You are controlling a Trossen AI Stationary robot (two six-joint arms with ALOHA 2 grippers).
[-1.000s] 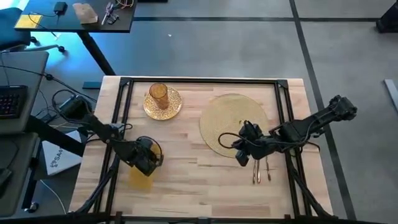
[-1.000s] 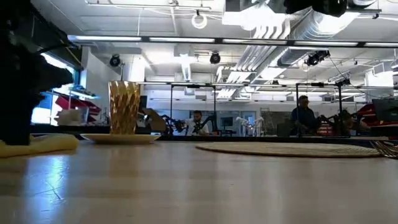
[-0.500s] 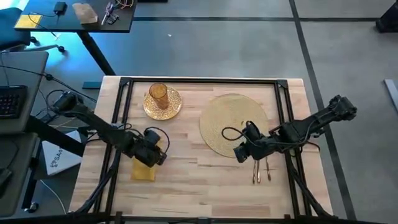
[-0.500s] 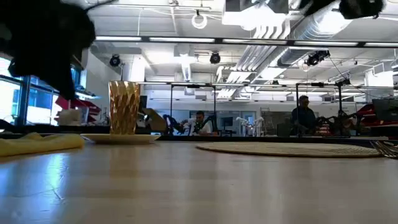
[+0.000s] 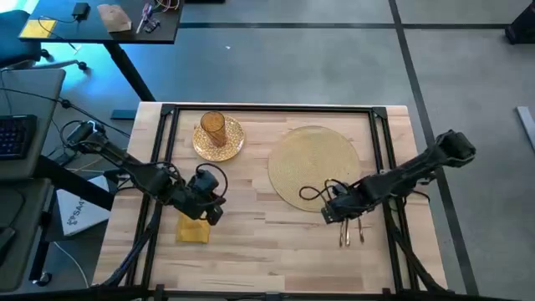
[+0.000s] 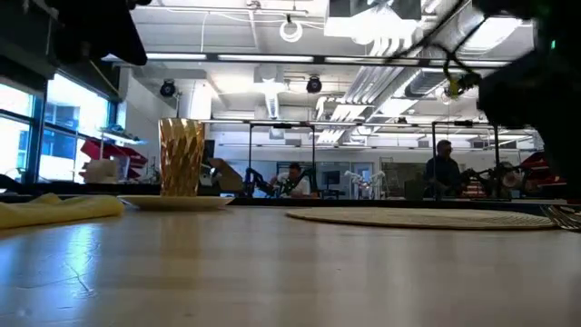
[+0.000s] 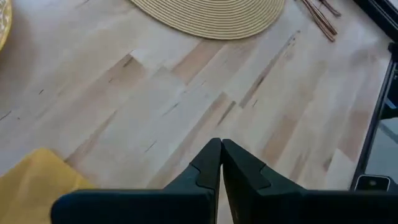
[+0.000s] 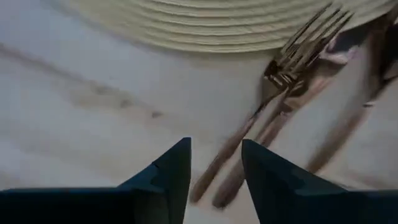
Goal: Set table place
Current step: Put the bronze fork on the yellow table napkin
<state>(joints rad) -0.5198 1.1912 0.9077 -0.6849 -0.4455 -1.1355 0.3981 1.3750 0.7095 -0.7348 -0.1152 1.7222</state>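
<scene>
The cutlery [image 8: 292, 118] lies on the desk [image 5: 276, 226] just beside the placemat [image 5: 316, 165], so I hang my right end effector [image 8: 214, 165] over its handles, part open and empty, while my left end effector [image 7: 221, 163], closed and empty, hovers near the napkin [image 5: 192, 230].

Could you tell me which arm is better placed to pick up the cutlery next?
The right. Its tool is open and sits just beside the cutlery by the placemat. The left tool is shut and sits across the table, next to the napkin.
</scene>
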